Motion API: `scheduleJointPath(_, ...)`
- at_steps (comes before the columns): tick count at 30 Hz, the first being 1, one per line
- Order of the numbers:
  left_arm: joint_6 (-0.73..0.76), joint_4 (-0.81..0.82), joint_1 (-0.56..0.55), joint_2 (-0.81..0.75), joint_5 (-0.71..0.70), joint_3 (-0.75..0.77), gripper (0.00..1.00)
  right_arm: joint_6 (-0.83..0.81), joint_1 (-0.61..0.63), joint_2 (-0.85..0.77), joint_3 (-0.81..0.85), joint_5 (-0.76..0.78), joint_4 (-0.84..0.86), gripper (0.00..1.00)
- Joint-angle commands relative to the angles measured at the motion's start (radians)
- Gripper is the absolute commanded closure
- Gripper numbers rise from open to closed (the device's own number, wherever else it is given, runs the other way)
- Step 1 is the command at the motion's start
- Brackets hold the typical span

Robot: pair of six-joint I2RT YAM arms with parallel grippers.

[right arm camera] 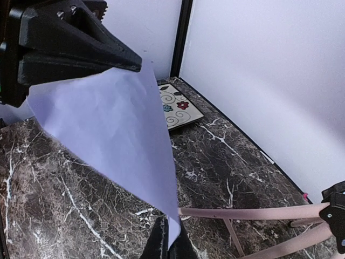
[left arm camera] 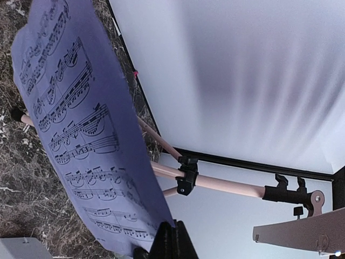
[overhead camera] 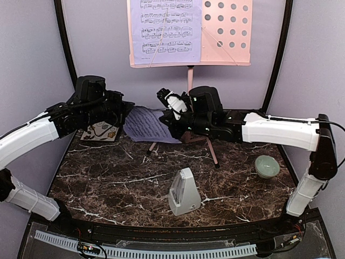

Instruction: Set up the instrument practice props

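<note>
Lavender paper is up in the air between the two arms right now: the loose sheet-music page [overhead camera: 146,125] hangs stretched just in front of the pink music stand [overhead camera: 190,75], low down by its tripod legs. The left pincer [left arm camera: 171,238] is clamped on one edge, jaws squeezed down to paper thickness. The right pincer [right arm camera: 168,240] has nipped the opposite corner, its jaws likewise pressed together on the sheet. Two grips, I'd say, because a limp page flops when carried by one corner; held at both ends it keeps fairly flat for placing.

A first page [overhead camera: 166,31] already sits on the left half of the stand's perforated desk [overhead camera: 226,29], so the bare right half looks like where this one is headed, and that means a lift well up from here.

The little pyramid metronome [overhead camera: 184,191] stands upright on the marble worktop [overhead camera: 118,178], out in front of the stand toward the arms' bases. To the right of the stand's legs is a pale green bowl [overhead camera: 267,165], to the left a floral coaster [overhead camera: 99,131], neither involved.
</note>
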Motion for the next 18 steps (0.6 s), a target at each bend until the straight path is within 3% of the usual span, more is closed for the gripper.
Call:
scheduleJointPath(1,0.057,0.080,0.019,0.014,0.090,0.025,1.00,-0.059,0.006,-0.032,0.049,0.040,0.021,1.00)
scheduleJointPath(2,0.084,0.104,0.025,0.018,0.116,0.019,0.99,-0.068,0.005,-0.043,0.050,0.029,0.012,1.00)
scheduleJointPath(6,0.249,0.085,0.119,0.024,0.298,0.019,0.38,-0.087,-0.011,-0.083,0.075,-0.023,-0.091,1.00)
scheduleJointPath(9,0.456,0.011,0.198,0.006,0.376,0.048,0.15,-0.089,-0.037,-0.122,0.105,-0.091,-0.201,1.00)
scheduleJointPath(12,0.689,-0.030,0.241,-0.007,0.421,0.086,0.02,-0.100,-0.071,-0.160,0.120,-0.148,-0.290,1.00)
scheduleJointPath(18,1.230,-0.058,0.254,0.037,0.652,0.179,0.01,-0.139,-0.115,-0.182,0.202,-0.232,-0.489,1.00)
